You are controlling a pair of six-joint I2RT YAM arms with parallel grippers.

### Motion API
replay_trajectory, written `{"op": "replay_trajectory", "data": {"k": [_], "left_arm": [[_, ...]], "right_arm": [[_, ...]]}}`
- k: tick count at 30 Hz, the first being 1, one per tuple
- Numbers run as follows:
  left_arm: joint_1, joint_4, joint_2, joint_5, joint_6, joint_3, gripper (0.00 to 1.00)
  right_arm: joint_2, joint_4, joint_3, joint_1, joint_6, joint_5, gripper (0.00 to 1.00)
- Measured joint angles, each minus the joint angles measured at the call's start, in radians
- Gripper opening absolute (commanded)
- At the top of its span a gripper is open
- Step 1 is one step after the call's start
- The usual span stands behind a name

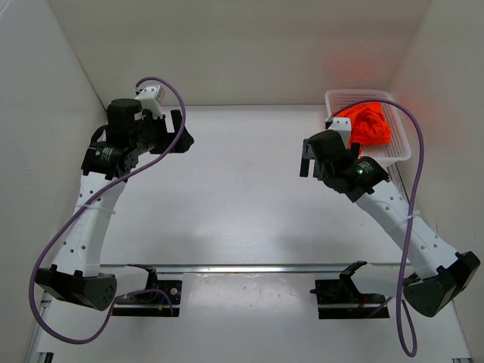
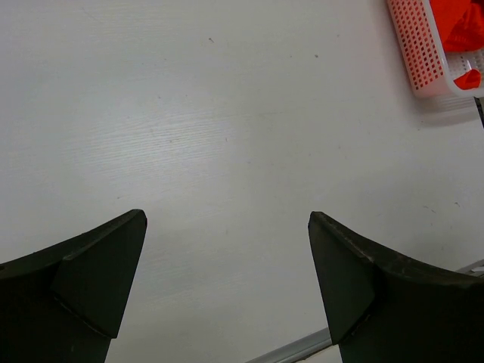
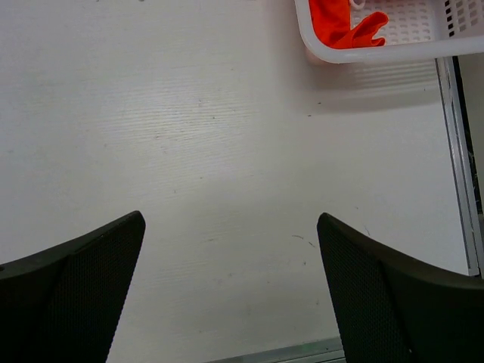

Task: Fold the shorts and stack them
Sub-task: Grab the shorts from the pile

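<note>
The shorts (image 1: pixel 365 125) lie bunched in the white basket (image 1: pixel 402 144) at upper right, awaiting folding; we hold our left gripper (image 2: pixel 227 223) and right gripper (image 3: pixel 231 223) spread and empty, ready to fetch them.

Robotics lab, staged test cell. Plain white panels (image 1: pixel 227 45) boxing in white counter (image 1: pixel 242 204) on three sides. Two white-and-black jointed machines, left arm (image 1: pixel 94 219) and right arm (image 1: pixel 393 212), mounted at near edge. Loose purple cable (image 1: pixel 57 249) looping off each. Bare metal rail (image 1: pixel 249 268) across counter, black brackets (image 1: pixel 147 295) with exposed wiring just beside it. Even, faintly shadowed lighting. Lone prop: white perforated basket (image 1: pixel 403 144) in far right corner, bright orange-red shorts (image 1: pixel 367 125) bundled inside.
</note>
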Motion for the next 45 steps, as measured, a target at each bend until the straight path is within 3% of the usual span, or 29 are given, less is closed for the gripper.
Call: {"op": "replay_trajectory", "data": {"k": [10,17,22,24,27,37,40,43,44,45], "left_arm": [[0.000,0.001,0.000,-0.007,0.010,0.000,1.00],[0.000,0.001,0.001,-0.023,0.013,0.000,1.00],[0.000,0.008,0.032,0.000,0.000,0.000,1.00],[0.000,0.010,0.052,0.007,-0.003,0.000,1.00],[0.000,0.011,0.080,0.008,-0.011,-0.001,1.00],[0.000,0.014,0.127,-0.021,-0.022,0.019,1.00],[0.000,0.016,0.162,-0.027,-0.027,0.038,1.00],[0.000,0.016,0.205,-0.031,-0.031,0.053,1.00],[0.000,0.016,0.217,-0.031,-0.031,0.056,1.00],[0.000,0.016,0.230,-0.033,-0.032,0.059,1.00]], "right_arm": [[0.025,0.006,0.000,-0.041,0.008,0.008,0.99],[0.164,0.014,0.068,-0.425,-0.038,-0.242,0.93],[0.378,0.034,0.266,-0.670,-0.042,-0.432,0.87],[0.478,0.033,0.362,-0.720,-0.038,-0.474,0.94],[0.673,0.037,0.544,-0.758,-0.029,-0.505,1.00],[1.160,0.022,0.964,-0.770,0.024,-0.479,0.99],[1.242,0.031,1.025,-0.774,0.043,-0.428,0.94],[1.279,0.043,1.043,-0.775,0.063,-0.380,0.75],[1.285,0.053,1.043,-0.775,0.067,-0.364,0.49],[1.287,0.064,1.043,-0.774,0.064,-0.355,0.36]]}}
